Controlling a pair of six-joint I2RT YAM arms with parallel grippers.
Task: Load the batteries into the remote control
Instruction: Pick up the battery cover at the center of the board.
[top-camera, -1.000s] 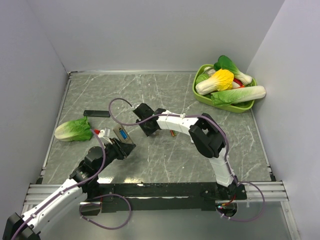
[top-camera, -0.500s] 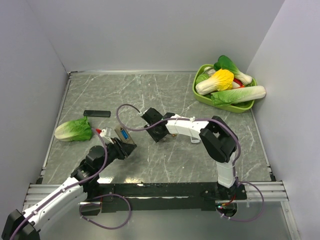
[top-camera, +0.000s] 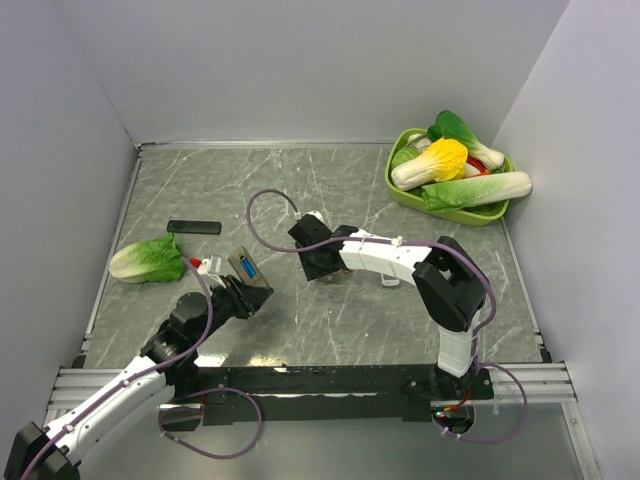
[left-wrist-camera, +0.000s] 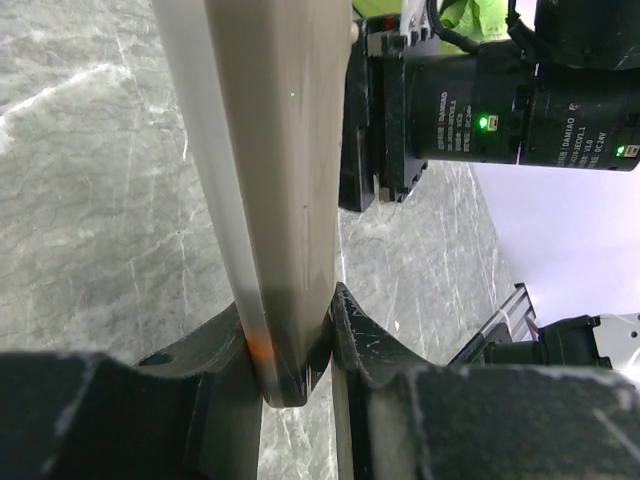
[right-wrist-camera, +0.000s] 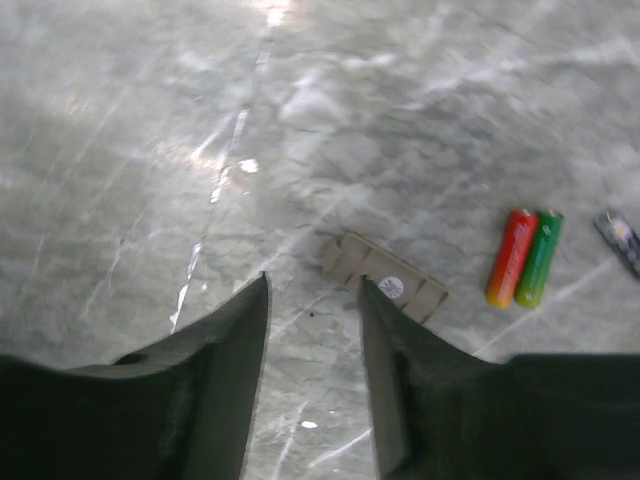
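Remote control (top-camera: 248, 272): clamped in the left end effector (top-camera: 232, 297), raised over the counter's near-left part, blue recess facing up.
Counter (top-camera: 330, 190): grey marble.
Green tray (top-camera: 395, 190): far-right corner, holding toy greens (top-camera: 445, 160).
Lettuce (top-camera: 147, 260): by the left edge; black bar (top-camera: 193, 227) just beyond it.
Left end effector: closed tight on the remote control's near end.
Right end effector (right-wrist-camera: 313, 290): jaws partly apart, empty, low over the counter's middle.
Beige cover (right-wrist-camera: 383, 278): flat on the counter, just past the right fingertips.
Batteries (right-wrist-camera: 525, 258): two, red-orange and green, side by side, touching, right of the cover.
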